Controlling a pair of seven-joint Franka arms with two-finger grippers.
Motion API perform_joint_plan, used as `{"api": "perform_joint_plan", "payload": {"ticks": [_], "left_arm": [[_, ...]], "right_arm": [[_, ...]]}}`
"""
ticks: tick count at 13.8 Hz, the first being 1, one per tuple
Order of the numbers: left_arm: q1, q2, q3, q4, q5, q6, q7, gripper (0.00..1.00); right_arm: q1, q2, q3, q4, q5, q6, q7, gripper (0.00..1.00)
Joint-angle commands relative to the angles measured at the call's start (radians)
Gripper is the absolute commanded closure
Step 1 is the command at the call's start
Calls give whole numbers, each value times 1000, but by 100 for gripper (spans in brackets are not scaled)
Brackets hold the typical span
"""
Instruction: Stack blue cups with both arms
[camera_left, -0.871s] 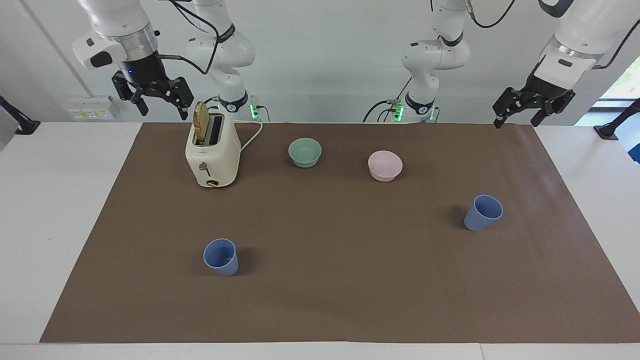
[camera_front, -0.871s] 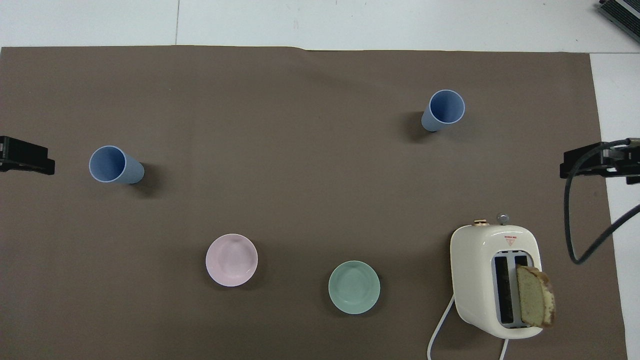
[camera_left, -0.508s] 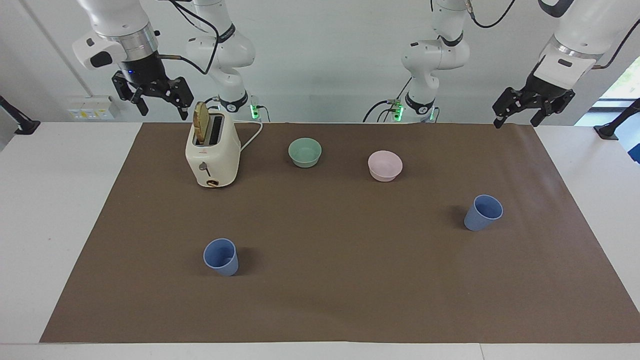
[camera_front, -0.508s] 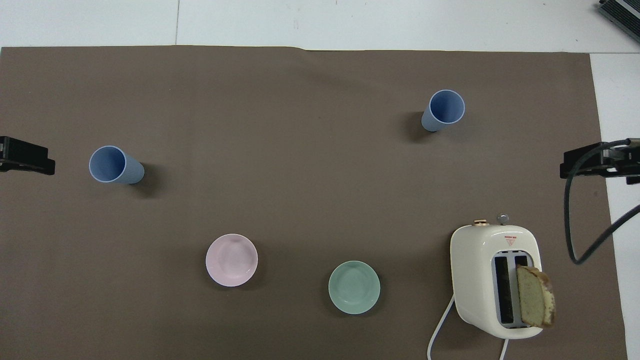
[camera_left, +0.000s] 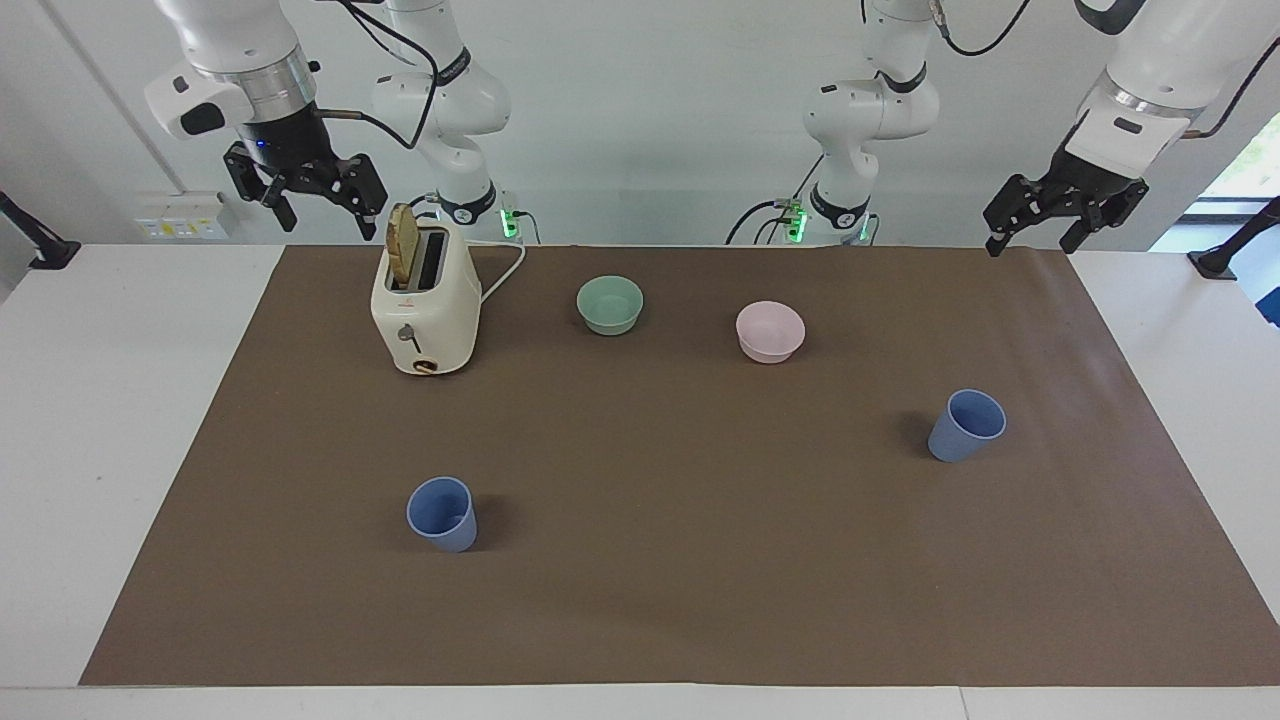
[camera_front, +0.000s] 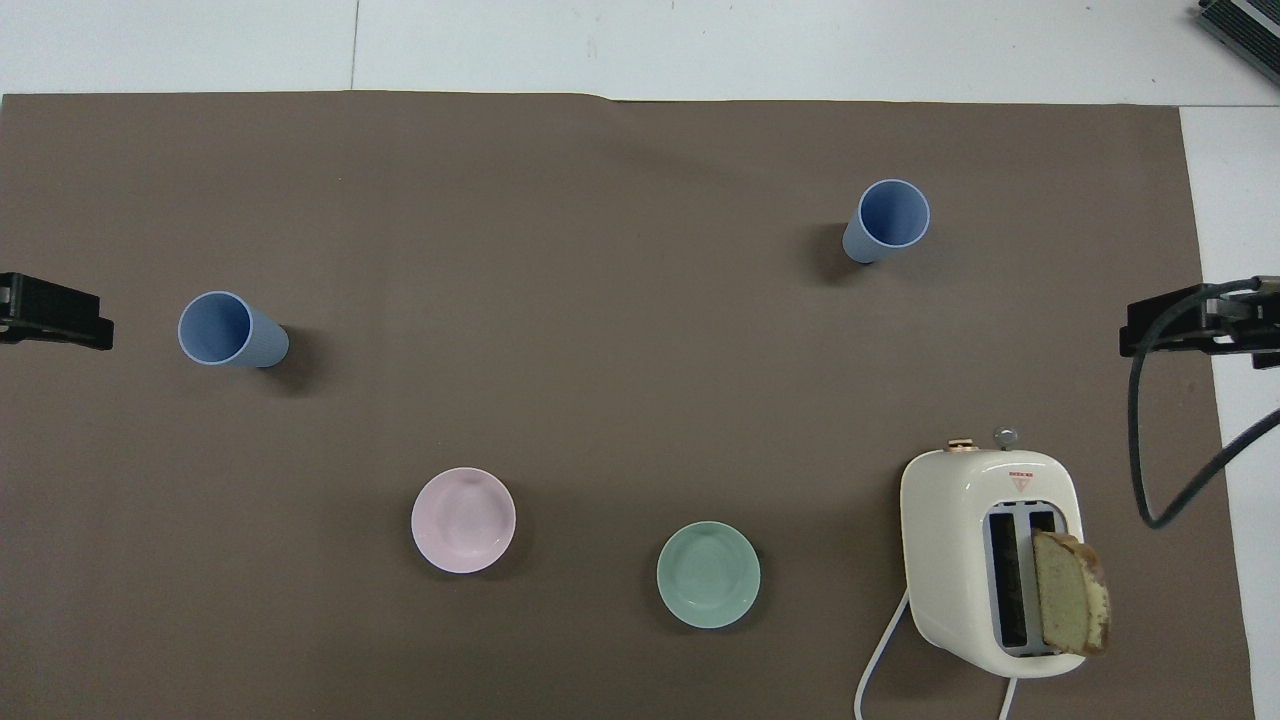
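Two blue cups stand upright and apart on the brown mat (camera_left: 700, 560). One blue cup (camera_left: 443, 513) (camera_front: 885, 222) is toward the right arm's end, farther from the robots than the toaster. The other blue cup (camera_left: 965, 425) (camera_front: 232, 331) is toward the left arm's end. My right gripper (camera_left: 325, 220) (camera_front: 1190, 325) hangs open and empty high up beside the toaster. My left gripper (camera_left: 1032, 243) (camera_front: 55, 325) hangs open and empty over the mat's corner near the robots. Neither gripper touches a cup.
A cream toaster (camera_left: 425, 310) with a bread slice (camera_left: 402, 245) sticking out stands near the right arm, its white cord trailing toward the robots. A pale green bowl (camera_left: 610, 304) and a pale pink bowl (camera_left: 770, 331) sit between the arms' bases.
The right gripper has stayed still and the left gripper has barely moved. Cups, bowls and toaster have not moved.
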Motion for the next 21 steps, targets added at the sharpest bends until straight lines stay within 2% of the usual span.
{"api": "perform_joint_plan", "payload": {"ticks": [1,21], "left_arm": [[-6,-24,2,-25,0,-1,-6,0],[6,-28,2,-57,0,34,9,0]], "right_arm": [[-20,-15,5,-12,25,-4,-27,0],[-20,-15,5,-12,24,-2,-27,0]]}}
